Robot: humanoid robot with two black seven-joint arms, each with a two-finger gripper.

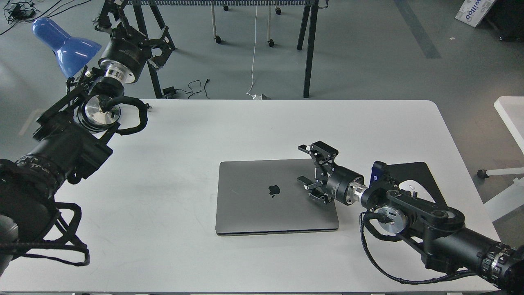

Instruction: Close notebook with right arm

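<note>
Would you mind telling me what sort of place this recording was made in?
Most likely a robotics lab or workshop: a white table holding a closed notebook, a grey floor strewn with cables, and trestle-legged and wheeled furniture behind.

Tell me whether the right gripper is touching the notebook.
Cannot tell. In the head view, the right gripper overlaps the closed notebook lid's right side, with no visible gap or contact.

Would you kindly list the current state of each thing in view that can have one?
notebook: lid shut, lying flat on the table, apple logo up.
right tool: open, empty, over the notebook's right side.
left tool: raised beyond the table's far left corner; open.
blue lamp: no light visible from here.
</note>
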